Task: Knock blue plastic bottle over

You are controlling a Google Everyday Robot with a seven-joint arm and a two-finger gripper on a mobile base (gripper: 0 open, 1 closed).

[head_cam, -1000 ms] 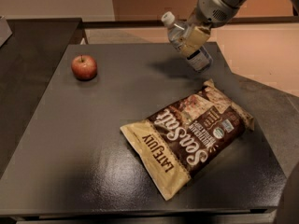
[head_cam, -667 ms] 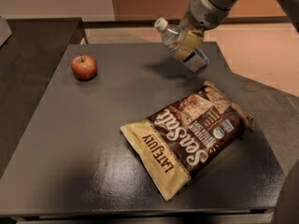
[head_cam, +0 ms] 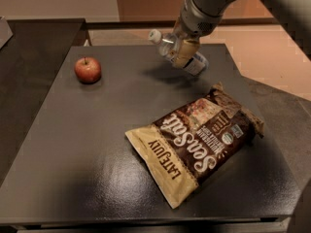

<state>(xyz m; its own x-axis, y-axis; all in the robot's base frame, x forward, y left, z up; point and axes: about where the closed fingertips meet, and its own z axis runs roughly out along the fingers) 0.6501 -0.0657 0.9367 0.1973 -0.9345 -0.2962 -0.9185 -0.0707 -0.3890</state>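
Observation:
The blue plastic bottle [head_cam: 171,47] is tilted far over to the left near the back of the dark table [head_cam: 97,130], its white cap pointing up-left and its base low at the right. My gripper [head_cam: 184,50] comes down from the upper right and sits against the bottle's middle, covering part of it. The bottle's labelled lower end shows just right of the gripper.
A red apple [head_cam: 88,70] stands at the table's back left. A brown and tan snack bag [head_cam: 197,141] lies at the front right. Another dark surface [head_cam: 29,47] adjoins on the left, and a lower grey surface lies to the right.
The bottle has tipped further to the left, its cap swinging left and down. The gripper has moved left with it.

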